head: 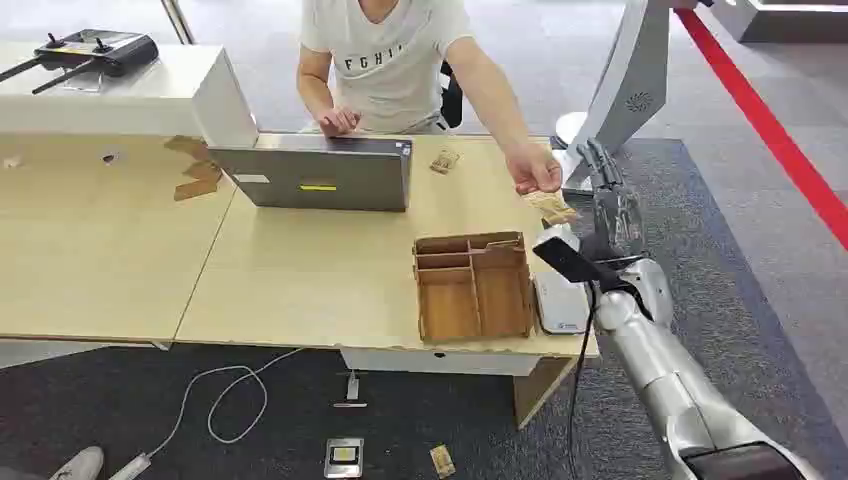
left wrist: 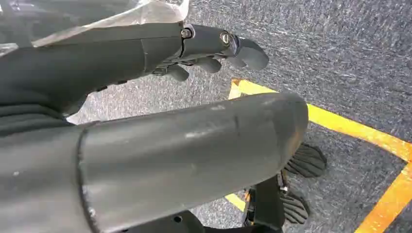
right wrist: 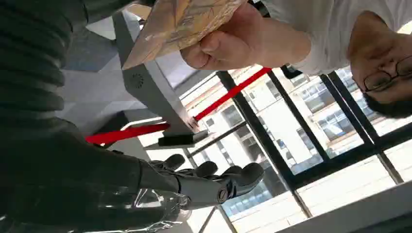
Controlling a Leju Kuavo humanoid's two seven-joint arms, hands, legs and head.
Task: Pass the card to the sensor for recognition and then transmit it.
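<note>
A: Where is the card point(head: 551, 207) sitting?

B: A person's hand point(head: 533, 170) is holding it over the right edge of the table point(head: 300, 280), just beside the robot's right hand point(head: 607, 195). In the right wrist view the card point(right wrist: 182, 22) is being pinched by the person's fingers point(right wrist: 218, 46), with its upper part running off the frame's edge, so its full outline is cut off. Its printed face is too blurred to read.

A: Is the right hand gripping it?

B: No. Its fingers point(right wrist: 214, 177) are lying stretched out and slightly apart, holding nothing, and the card is staying clear of them.

A: And the left hand?

B: The left hand point(left wrist: 204, 48) is hanging over grey carpet with yellow floor lines point(left wrist: 340, 124). Its fingers are curling loosely with nothing in them; most of the hand is being hidden behind its own dark cover.

A: What is crowding the right arm?

B: A white sensor box point(head: 560, 300) is sitting at the table's right edge, partly hidden by the wrist, next to a wooden compartment tray point(head: 472, 287). A laptop point(head: 320, 175) is standing farther left. To the arm's right, open carpet is stretching toward a red floor stripe point(head: 770, 130).
</note>
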